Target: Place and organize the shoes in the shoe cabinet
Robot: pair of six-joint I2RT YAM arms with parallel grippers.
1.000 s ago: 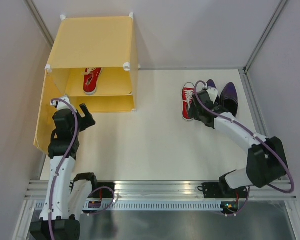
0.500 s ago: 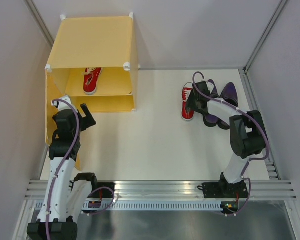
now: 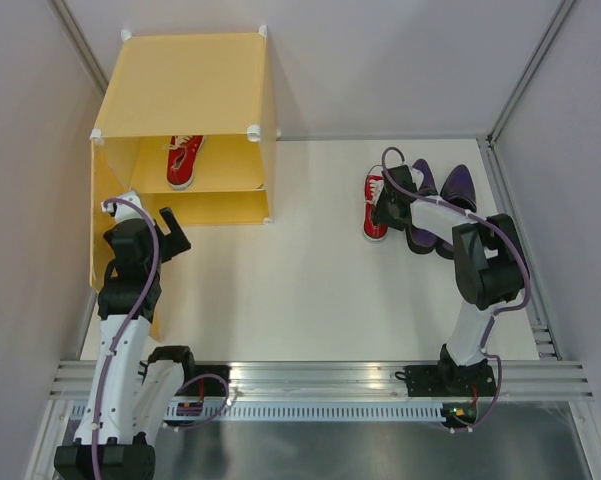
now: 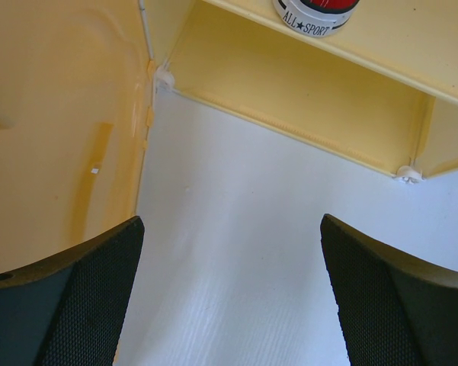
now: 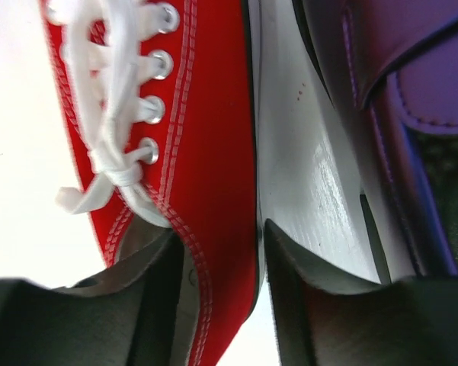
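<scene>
The right gripper (image 5: 221, 244) sits astride the red shoe (image 5: 206, 114), grip unclear; it should squeeze firmly; the left gripper (image 4: 230, 229) is wide apart.

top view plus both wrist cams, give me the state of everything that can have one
shoe cabinet: door swung open to the left
red sneaker on the shelf: stowed, upright
red sneaker on the table: upright, side wall between the right gripper's jaws
purple shoes: on the table, side by side, not gripped
left gripper: open, empty, facing the cabinet
right gripper: jaws astride the sneaker's side wall, firm grip unclear
</scene>
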